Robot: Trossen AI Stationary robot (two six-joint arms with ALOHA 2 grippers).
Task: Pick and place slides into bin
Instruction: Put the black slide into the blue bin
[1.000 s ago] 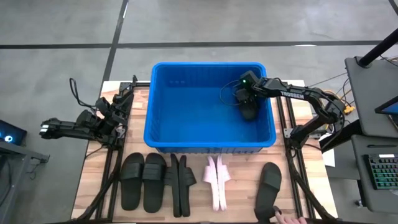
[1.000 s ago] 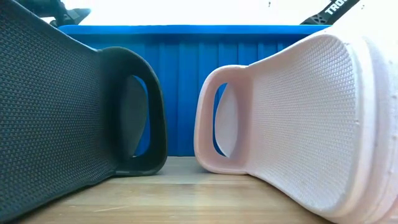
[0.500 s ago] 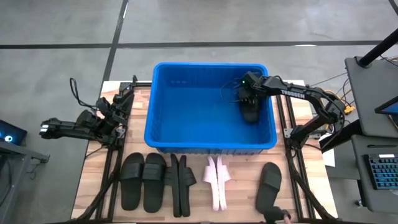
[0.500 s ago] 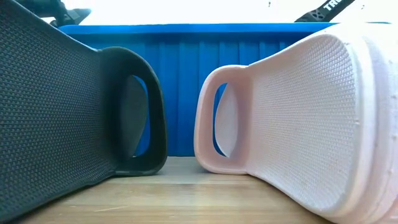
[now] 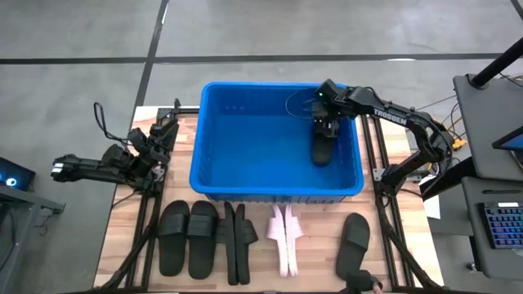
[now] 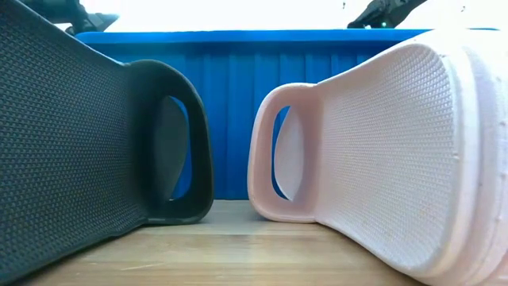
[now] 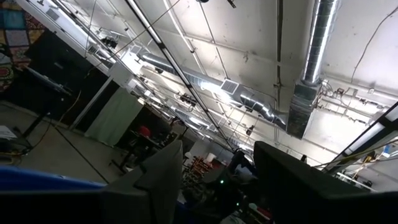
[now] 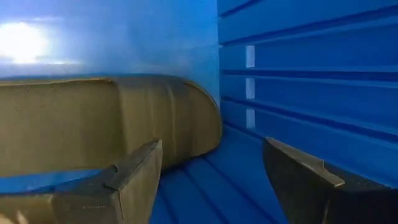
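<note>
The blue bin [image 5: 245, 139] stands at the table's middle. One black slide [image 5: 323, 150] lies on the bin's floor beside its right wall [image 8: 298, 74]; the right wrist view shows it as an olive slab [image 8: 106, 118]. My right gripper [image 5: 324, 114] hangs open above this slide, clear of it, and points steeply down [image 8: 217, 180]. On the table in front of the bin are more slides: a flat black pair [image 5: 188, 238], two black ones on edge [image 5: 237, 241], a pink pair on edge [image 5: 286, 237] and a single black one [image 5: 354, 242]. My left gripper [image 5: 162, 132] waits open at the table's left edge.
In the low view a black slide [image 6: 79, 135] and a pink slide [image 6: 381, 151] stand close before the bin's near wall [image 6: 230, 111]. A person's hand [image 5: 368, 283] shows at the table's near edge, right of centre. The bin's left half has free floor.
My right gripper has risen at the bin's right side and rolled about its own axis. The black slide stays behind on the bin's floor by the right wall. The person's hand at the near edge has drawn back a little.
</note>
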